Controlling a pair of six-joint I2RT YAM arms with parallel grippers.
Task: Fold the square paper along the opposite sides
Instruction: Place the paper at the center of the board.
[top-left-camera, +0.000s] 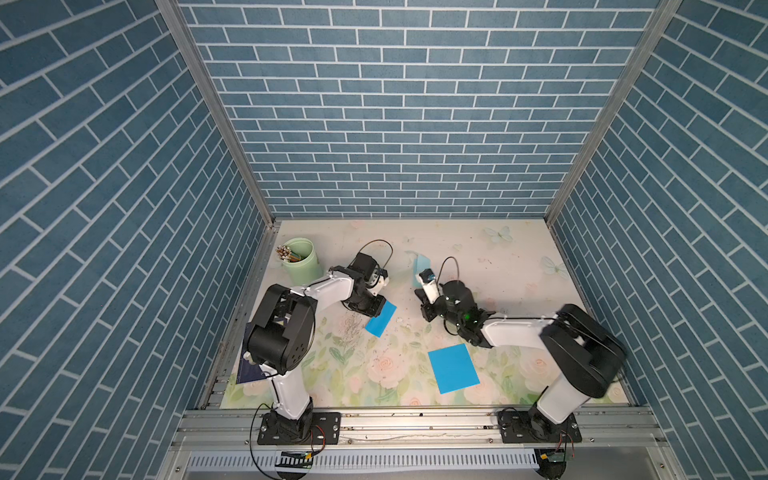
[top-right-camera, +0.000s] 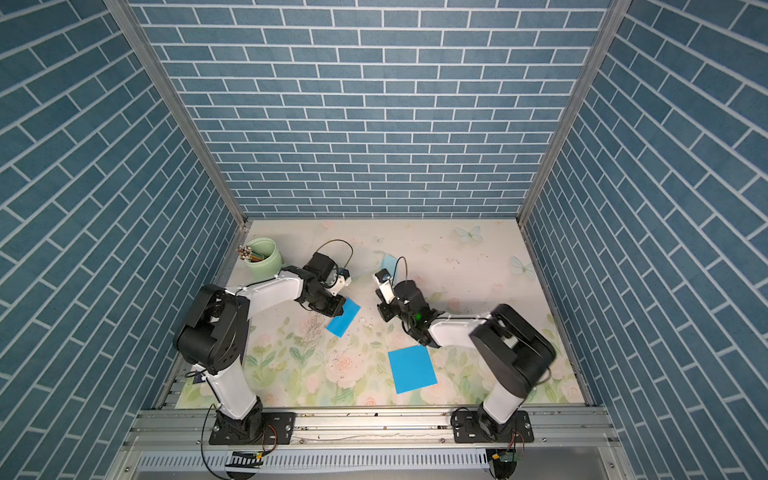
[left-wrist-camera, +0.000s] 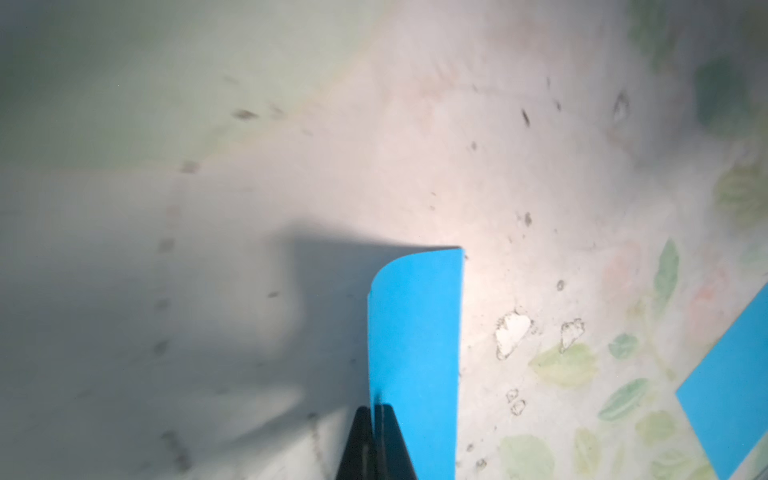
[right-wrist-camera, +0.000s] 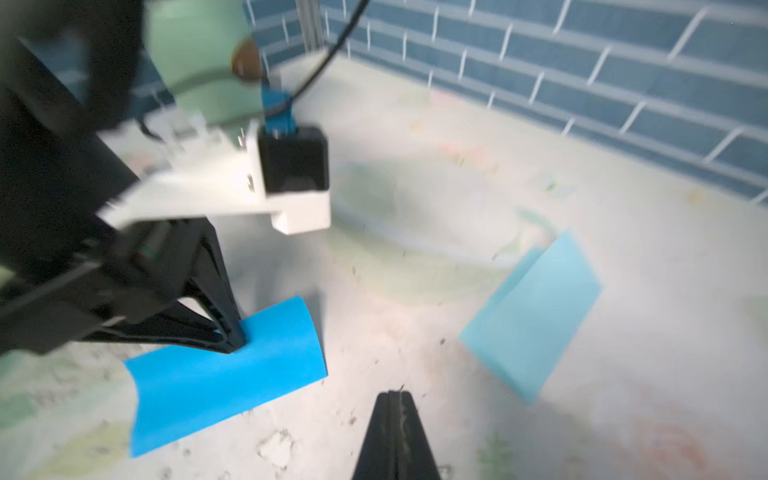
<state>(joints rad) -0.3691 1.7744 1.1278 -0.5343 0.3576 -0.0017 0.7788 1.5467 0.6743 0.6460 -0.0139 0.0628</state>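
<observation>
Blue paper (right-wrist-camera: 224, 374) on tabletop (top-left-camera: 498, 266), centre-left, bent over, curl not pressed flat. Left jaws clenched on its edge; right jaws shut, empty, near. Risks: edges misaligned → skewed crease; pinch slips → paper springs open; right jaws bump paper off-line.

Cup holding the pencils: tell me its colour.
The cup is pale mint green, clearest in a top view.
</observation>
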